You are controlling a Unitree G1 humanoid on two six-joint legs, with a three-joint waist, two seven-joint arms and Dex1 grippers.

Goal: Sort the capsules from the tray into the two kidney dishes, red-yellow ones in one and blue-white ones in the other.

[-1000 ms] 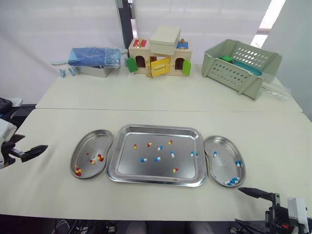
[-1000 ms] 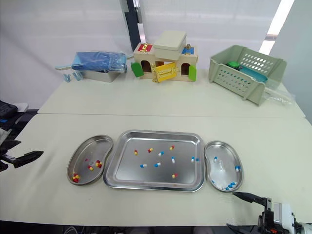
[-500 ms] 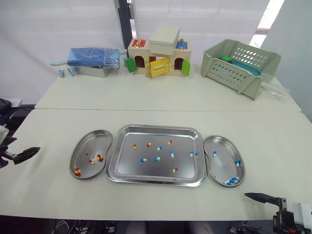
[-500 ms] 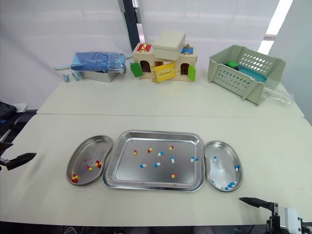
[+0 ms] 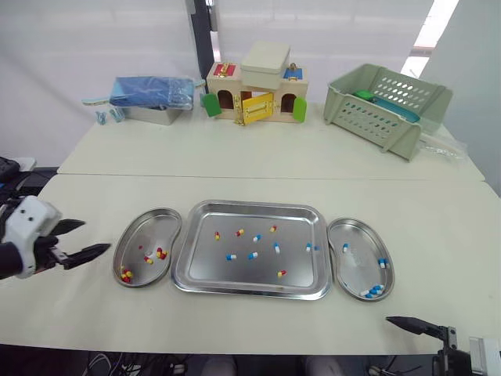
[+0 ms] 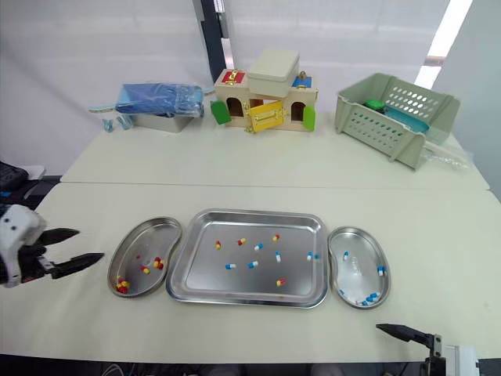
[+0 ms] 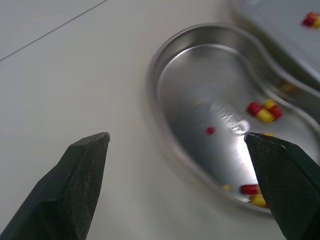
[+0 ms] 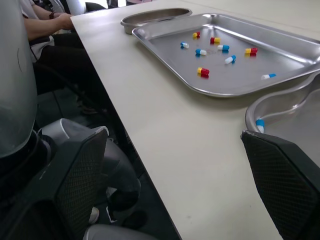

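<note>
1. Fingers of the left end effector [image 5: 95, 237] are spread and empty just beside the left dish [image 5: 127, 241], home of the red-yellow capsules [image 5: 160, 253].
2. Tray [image 5: 250, 205] sits between both dishes, so its unsorted capsules [image 5: 252, 255] are probably reachable from either side.
3. Right dish [image 5: 389, 274] gathers blue-white capsules [image 5: 374, 291]; the right end effector [image 8: 174, 134] waits open and empty.

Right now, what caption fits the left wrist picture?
Open left gripper faces the dish holding red-yellow capsules.

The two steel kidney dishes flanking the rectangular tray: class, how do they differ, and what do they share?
The left steel kidney dish holds red-yellow capsules; the right steel kidney dish holds blue-white capsules. The left dish lies on the rectangular steel tray's left, the right dish on its right. Both are shiny, kidney-shaped and close beside the tray.
</note>
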